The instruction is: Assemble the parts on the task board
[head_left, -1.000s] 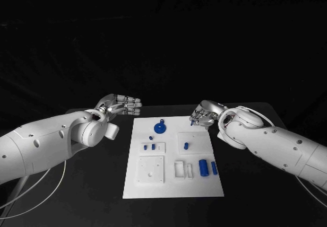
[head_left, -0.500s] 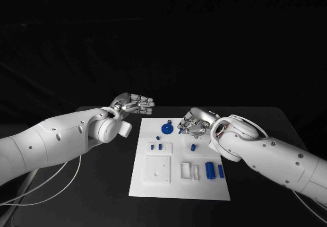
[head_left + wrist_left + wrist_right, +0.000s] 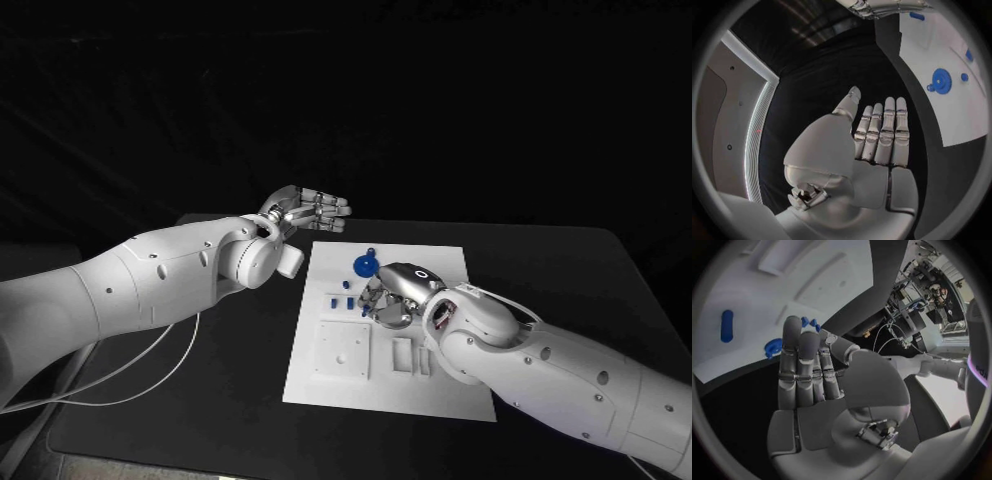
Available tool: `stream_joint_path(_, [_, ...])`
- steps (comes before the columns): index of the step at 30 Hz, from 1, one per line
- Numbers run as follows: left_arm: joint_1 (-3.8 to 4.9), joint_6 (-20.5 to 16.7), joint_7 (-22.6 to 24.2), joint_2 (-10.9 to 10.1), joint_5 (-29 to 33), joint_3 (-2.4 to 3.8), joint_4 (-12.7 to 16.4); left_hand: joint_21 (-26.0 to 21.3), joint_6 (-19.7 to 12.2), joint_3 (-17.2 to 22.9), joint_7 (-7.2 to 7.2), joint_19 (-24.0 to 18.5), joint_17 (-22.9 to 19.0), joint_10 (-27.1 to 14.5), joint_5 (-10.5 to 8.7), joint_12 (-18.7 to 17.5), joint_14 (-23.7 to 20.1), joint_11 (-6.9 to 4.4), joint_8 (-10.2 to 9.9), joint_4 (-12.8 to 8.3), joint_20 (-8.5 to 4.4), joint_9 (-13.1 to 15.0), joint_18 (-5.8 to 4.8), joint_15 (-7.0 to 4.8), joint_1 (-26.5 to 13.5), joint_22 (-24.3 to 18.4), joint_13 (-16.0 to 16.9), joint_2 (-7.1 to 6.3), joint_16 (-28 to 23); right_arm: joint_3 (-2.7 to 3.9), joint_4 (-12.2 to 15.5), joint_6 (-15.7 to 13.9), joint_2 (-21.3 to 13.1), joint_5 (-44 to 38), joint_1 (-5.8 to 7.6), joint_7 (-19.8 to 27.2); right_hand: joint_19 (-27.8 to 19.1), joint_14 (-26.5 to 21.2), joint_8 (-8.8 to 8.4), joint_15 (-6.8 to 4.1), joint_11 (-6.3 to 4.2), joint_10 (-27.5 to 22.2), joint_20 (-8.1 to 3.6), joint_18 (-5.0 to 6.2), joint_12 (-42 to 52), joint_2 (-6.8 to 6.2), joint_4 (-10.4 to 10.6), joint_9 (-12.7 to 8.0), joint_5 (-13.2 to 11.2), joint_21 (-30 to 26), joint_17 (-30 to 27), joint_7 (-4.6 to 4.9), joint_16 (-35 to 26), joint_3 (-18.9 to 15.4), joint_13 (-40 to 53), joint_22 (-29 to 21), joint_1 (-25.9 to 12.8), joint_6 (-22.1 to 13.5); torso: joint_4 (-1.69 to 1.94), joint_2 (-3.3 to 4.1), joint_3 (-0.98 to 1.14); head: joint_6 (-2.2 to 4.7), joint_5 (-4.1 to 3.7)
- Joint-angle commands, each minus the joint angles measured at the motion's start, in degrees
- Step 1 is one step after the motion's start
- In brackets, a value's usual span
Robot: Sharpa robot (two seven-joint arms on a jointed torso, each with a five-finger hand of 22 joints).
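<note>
The black worktop (image 3: 577,290) carries the white task board (image 3: 433,262), which lies flat in the middle and looks like a stiff, thin plate; I judge that it could slide if it is pushed from the side, so pressure should go straight down. The left hand (image 3: 307,212) hovers over the worktop just beside the board's far left corner, with its fingers (image 3: 882,131) straight, side by side, and holding nothing. The right hand (image 3: 389,300) is over the middle of the board; in the right wrist view its fingers (image 3: 799,365) are also stretched out and together, with the thumb beside them, and a small blue peg is most likely held at the fingertips. The biggest part is the blue gear-like disc (image 3: 365,266) near the far end of the board; it seems to be rigid plastic, light, with a toothed edge, so I would take it by the rim from two opposite sides. The smaller blue pegs (image 3: 342,300) stand near the left side of the board, just beside the right hand. They look smooth, short and very light, so they may slip or roll away; a careful pinch across the body, near the top, is probably the best hold.
</note>
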Motion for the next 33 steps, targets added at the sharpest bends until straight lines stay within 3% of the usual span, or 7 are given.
stream_joint_path(1, [0.01, -1.08, 0.88, 0.6, -0.19, 0.07, -0.21, 0.22, 0.16, 0.0, 0.23, 0.12, 0.02, 0.54, 0.15, -0.17, 0.21, 0.04, 0.01, 0.2, 0.08, 0.02, 0.54, 0.1, -0.32, -0.08, 0.0, 0.25, -0.19, -1.17, -0.78, -3.28, 0.78, -4.93, -0.5, -0.94, 0.42, 0.01, 0.17, -0.4, 0.03, 0.51, -0.31, 0.46, 0.39, -0.41, 0.04, 0.1, -0.02, -0.3, -0.02, -0.12, 0.08, 0.47, 0.08, 0.24, -0.01, 0.47, 0.17, 0.08, 0.11, -0.35, 0.71])
stream_joint_path(5, [0.02, -0.66, 1.2, 0.93, 0.03, 0.07, -0.2, 0.27, 0.14, 0.08, 0.23, 0.11, 0.01, 0.49, 0.14, -0.17, 0.16, 0.02, -0.02, 0.31, 0.09, 0.02, 0.54, 0.11, -0.31, -0.19, 0.0, 0.33, -0.2, -2.56, -2.03, -4.01, 1.67, -5.91, -1.1, -1.26, 0.43, 0.01, 0.16, -0.42, 0.03, 0.51, -0.36, 0.47, 0.38, -0.45, 0.05, 0.09, 0.05, -0.37, -0.01, -0.13, 0.14, 0.55, 0.08, 0.33, -0.01, 0.5, 0.02, 0.09, 0.19, -0.61, 1.1])
stream_joint_path(11, [0.02, -0.36, 1.43, 1.01, 0.24, 0.08, -0.25, 0.29, 0.09, 0.09, 0.21, 0.11, 0.01, 0.37, 0.08, -0.17, 0.06, 0.01, -0.03, 0.32, 0.11, 0.02, 0.56, 0.14, -0.28, -0.24, 0.0, 0.33, -0.2, -3.59, -3.07, -4.86, 2.69, -7.4, -2.08, -1.74, 0.51, -0.01, 0.17, -0.42, 0.03, 0.53, -0.34, 0.4, 0.38, -0.55, 0.03, 0.1, -0.03, -0.48, -0.03, -0.15, 0.21, 0.75, 0.08, 0.57, 0.01, 0.57, 0.02, 0.07, 0.24, -1.28, 1.92])
stream_joint_path(23, [0.02, 0.31, 1.41, 1.04, 0.34, 0.08, -0.25, 0.3, 0.11, 0.07, 0.22, 0.07, 0.02, 0.32, 0.06, -0.17, -0.04, 0.02, -0.01, 0.44, 0.17, 0.02, 0.59, 0.17, -0.34, -0.36, 0.0, 0.35, -0.21, -4.07, -3.65, -4.92, 3.43, -7.89, -2.92, -1.86, 0.56, -0.03, 0.16, -0.44, 0.02, 0.56, -0.38, 0.39, 0.39, -0.63, 0.02, 0.09, 0.05, -0.62, -0.06, -0.15, 0.27, 0.91, 0.08, 0.81, -0.06, 0.57, -0.05, 0.03, 0.11, -2.02, 2.69])
stream_joint_path(33, [0.02, 0.69, 1.11, 0.98, 0.35, 0.08, -0.24, 0.32, 0.08, 0.03, 0.27, 0.06, 0.02, 0.25, 0.02, -0.16, -0.09, 0.06, -0.02, 0.55, 0.2, 0.02, 0.62, 0.2, -0.37, -0.45, 0.0, 0.33, -0.2, -4.23, -4.13, -4.11, 3.75, -8.29, -3.32, -2.26, 0.62, -0.05, 0.17, -0.45, 0.02, 0.58, -0.38, 0.37, 0.39, -0.68, 0.02, 0.1, 0.21, -0.81, -0.1, -0.16, 0.34, 1.0, 0.08, 1.1, -0.11, 0.61, 0.05, 0.04, 0.16, -2.29, 2.96])
